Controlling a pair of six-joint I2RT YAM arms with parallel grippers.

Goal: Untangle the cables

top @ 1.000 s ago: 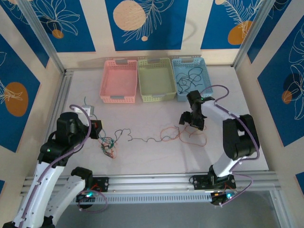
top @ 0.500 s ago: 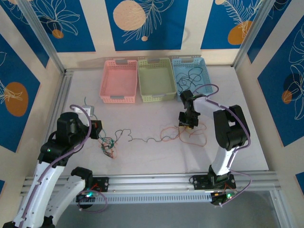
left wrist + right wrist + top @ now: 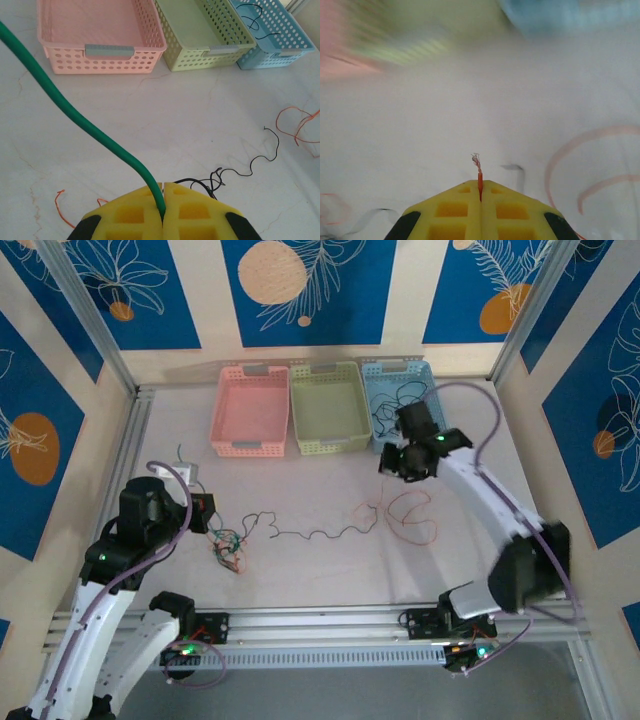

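Blue leaf-patterned wall panels [image 3: 350,300] surround a pale marbled tabletop [image 3: 300,575].

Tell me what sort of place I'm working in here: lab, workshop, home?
Most likely a robot test cell in a lab, not a home: an aluminium frame fences the table, printed blue panels wall it in, and three plastic baskets stand in a row at the back.

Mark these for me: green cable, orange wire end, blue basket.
green cable [image 3: 75,118], left wrist view, middle of its visible run.
orange wire [image 3: 480,179], right wrist view, straight stub below its frayed tip.
blue basket [image 3: 270,60], left wrist view, perforated front wall.
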